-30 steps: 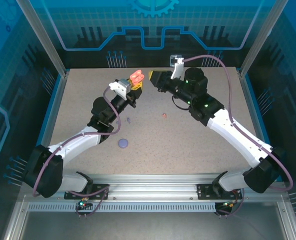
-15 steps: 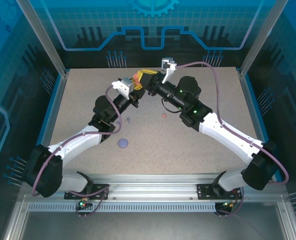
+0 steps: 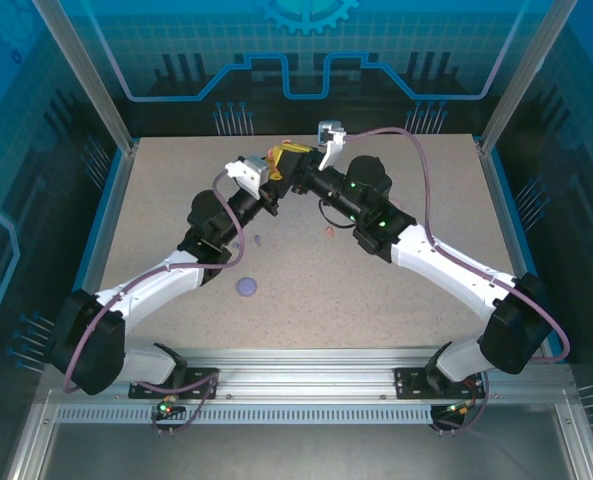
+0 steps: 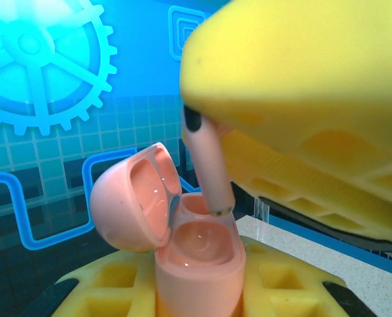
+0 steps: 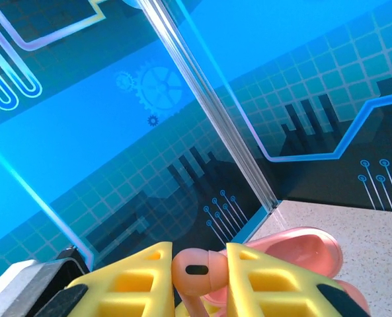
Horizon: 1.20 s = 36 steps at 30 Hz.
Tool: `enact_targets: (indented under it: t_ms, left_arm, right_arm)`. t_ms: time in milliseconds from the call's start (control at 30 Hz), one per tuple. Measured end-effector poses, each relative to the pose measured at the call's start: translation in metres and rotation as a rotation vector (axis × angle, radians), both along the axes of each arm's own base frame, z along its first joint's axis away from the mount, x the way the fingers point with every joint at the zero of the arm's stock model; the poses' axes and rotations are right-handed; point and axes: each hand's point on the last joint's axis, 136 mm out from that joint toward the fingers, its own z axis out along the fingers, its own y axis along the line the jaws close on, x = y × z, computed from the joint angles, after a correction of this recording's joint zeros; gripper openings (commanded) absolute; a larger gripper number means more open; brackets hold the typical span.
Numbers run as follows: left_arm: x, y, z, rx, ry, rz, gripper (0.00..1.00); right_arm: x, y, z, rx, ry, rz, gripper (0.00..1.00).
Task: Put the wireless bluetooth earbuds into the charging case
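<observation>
My left gripper (image 4: 199, 294) is shut on a salmon-pink charging case (image 4: 199, 264), held upright with its lid (image 4: 126, 205) swung open to the left. My right gripper (image 5: 199, 274) is shut on a pale pinkish-tan earbud (image 5: 199, 269). The earbud's stem (image 4: 210, 175) points down, its tip at the rim of the case's rear socket. The front socket is bare. From above, the left gripper (image 3: 266, 172) and right gripper (image 3: 294, 163) meet at the back of the table. A coral-red earbud (image 3: 328, 231) and a lavender earbud (image 3: 257, 240) lie on the table.
A lavender case (image 3: 246, 287) sits on the speckled table (image 3: 306, 290) near the left arm. The blue back wall and a metal frame post (image 5: 202, 105) stand close behind the grippers. The open case (image 5: 301, 251) lies just under the right fingers.
My right gripper has swung left and closed in on the left gripper, bringing the earbud over the open case. The left gripper has barely moved.
</observation>
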Motion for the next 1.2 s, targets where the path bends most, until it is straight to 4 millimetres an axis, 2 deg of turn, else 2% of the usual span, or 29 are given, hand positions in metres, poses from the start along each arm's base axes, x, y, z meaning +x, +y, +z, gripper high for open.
enact_targets:
  t_ms: [733,1200]
  left_arm:
    - [0.002,0.0,-0.008,0.016,0.031,0.004,0.0]
    - [0.001,-0.005,-0.018,0.033,0.068,-0.007,0.0]
  right_arm:
    - [0.009,-0.001,-0.02,-0.012,0.029,-0.024,0.18]
    - [0.005,-0.006,-0.032,-0.014,0.024,-0.028,0.17]
